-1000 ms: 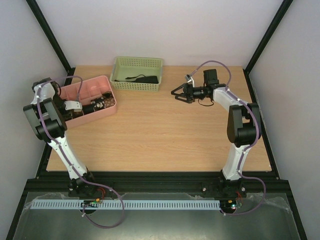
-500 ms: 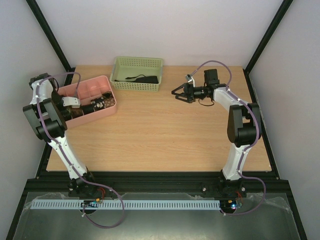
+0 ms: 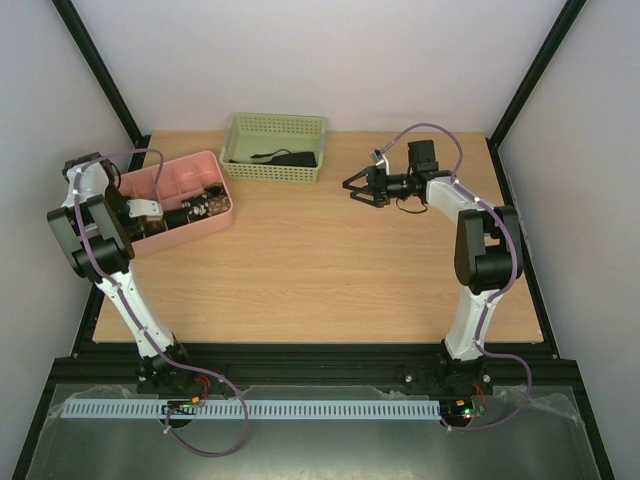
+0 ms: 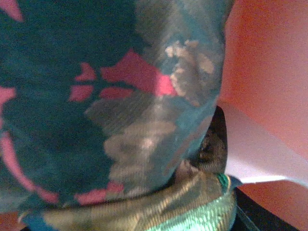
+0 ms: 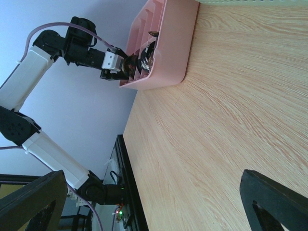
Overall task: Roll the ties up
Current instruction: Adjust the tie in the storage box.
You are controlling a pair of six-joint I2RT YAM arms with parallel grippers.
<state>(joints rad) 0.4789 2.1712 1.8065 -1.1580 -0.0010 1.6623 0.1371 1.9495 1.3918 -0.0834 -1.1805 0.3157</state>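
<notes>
Left hand (image 3: pixel 178 215): set down inside the pink tray (image 3: pixel 175 163) at the far left of the bench (image 3: pixel 320 270), pointing right along the tray; coiled ties (image 3: pixel 207 205), dark with mottled orange-green, sit in the tray's right end, directly ahead of it and apparently touching; the left wrist view is filled by mottled fabric close against the lens, a strip of pink wall at right; a dark fingertip shows at lower right, but whether this hand is parted or clamped on a coil cannot be told

Right hand (image 3: pixel 356 187): hovering above the bench at far right, fingers spread wide, holding nothing; its own camera shows both fingertips well apart with wood grain and, beyond it, part of the left arm in view between; it points left

One flat tie (image 3: pixel 287 158), dark, lies unrolled in the green basket (image 3: pixel 270 172) at the far edge; its long axis runs roughly left to right along the basket, broader end to the right

Governing relation: the flat tie lies left of the right hand and slightly farther back, the basket's right wall between them; the right hand is the nearer, the left hand being down in the tray and well apart from the basket; in my assessment a pick from the basket falls to the right arm, reaching left over the wall, fingers closing across the tie's width rather than along it
</notes>
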